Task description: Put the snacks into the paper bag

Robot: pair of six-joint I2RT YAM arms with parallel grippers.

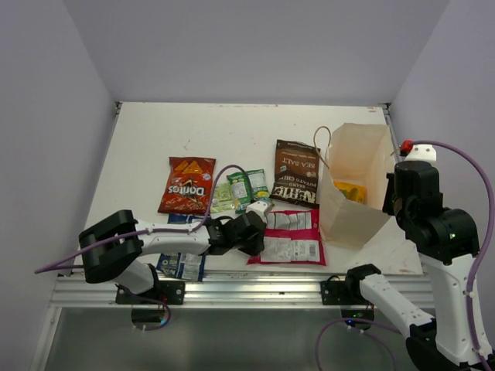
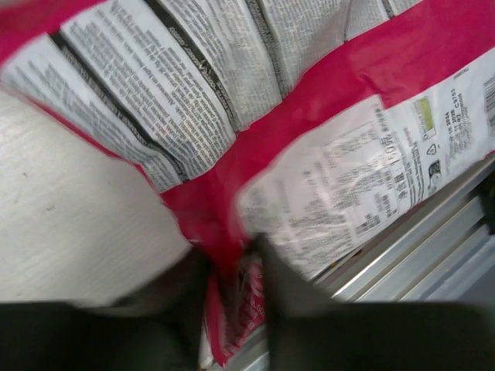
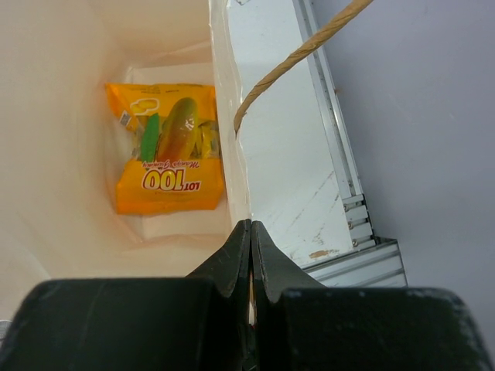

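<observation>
Left gripper (image 2: pixel 232 267) was closed on an edge of the magenta packet (image 2: pixel 325 100) by the front rail (image 1: pixel 255 290). Right gripper (image 3: pixel 250 232) was clamped on the paper bag (image 3: pixel 46 154) wall, with an orange-yellow packet (image 3: pixel 170 154) lying inside. The white table (image 1: pixel 155 139) was enclosed by lilac walls (image 1: pixel 255 46).

Doritos pkt (image 1: pixel 186 185) far L | sea-salt chips (image 1: pixel 296 171) just L of paper bag (image 1: pixel 348 216) | LOT 100 pkt (image 3: pixel 166 147) in bag

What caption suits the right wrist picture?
Right gripper pinches the rim of the paper bag, an orange-yellow packet lying inside.
</observation>
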